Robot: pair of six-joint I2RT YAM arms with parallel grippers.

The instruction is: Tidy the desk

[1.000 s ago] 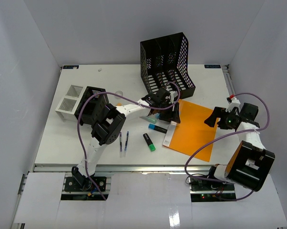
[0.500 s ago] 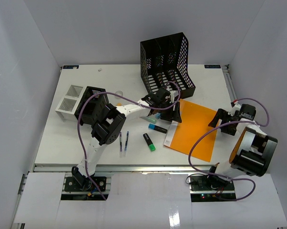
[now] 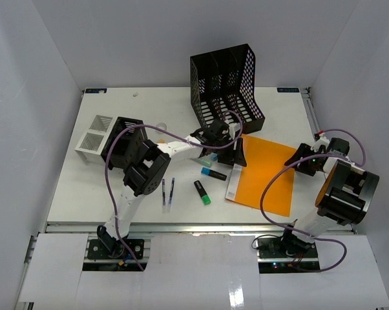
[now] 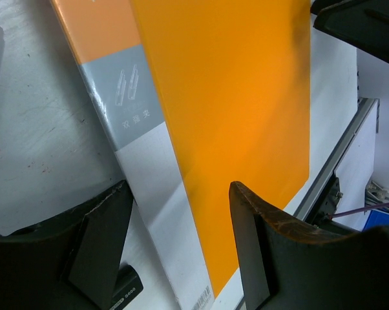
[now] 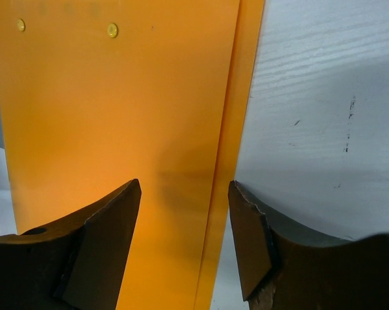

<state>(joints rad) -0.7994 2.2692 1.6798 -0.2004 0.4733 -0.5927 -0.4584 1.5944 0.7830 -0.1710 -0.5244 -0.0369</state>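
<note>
The large white flat desk [image 3: 149,113] spans the walled cell. On its right half lies a flat orange plastic folder [image 3: 267,173]. The left hand [image 3: 236,159] hangs over the folder's left, grey-labelled edge, with its fingers spread apart and nothing held between them. The right hand [image 3: 291,161] is at the folder's right edge, fingers also apart, straddling that edge. A black mesh file holder [image 3: 228,87] stands on the desk just behind the left hand.

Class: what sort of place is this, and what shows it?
Probably a robotics test cell staged as an office desk: two white-and-black robot arms bolted by a large white flat tabletop, a black mesh file holder, a flat orange folder.
</note>
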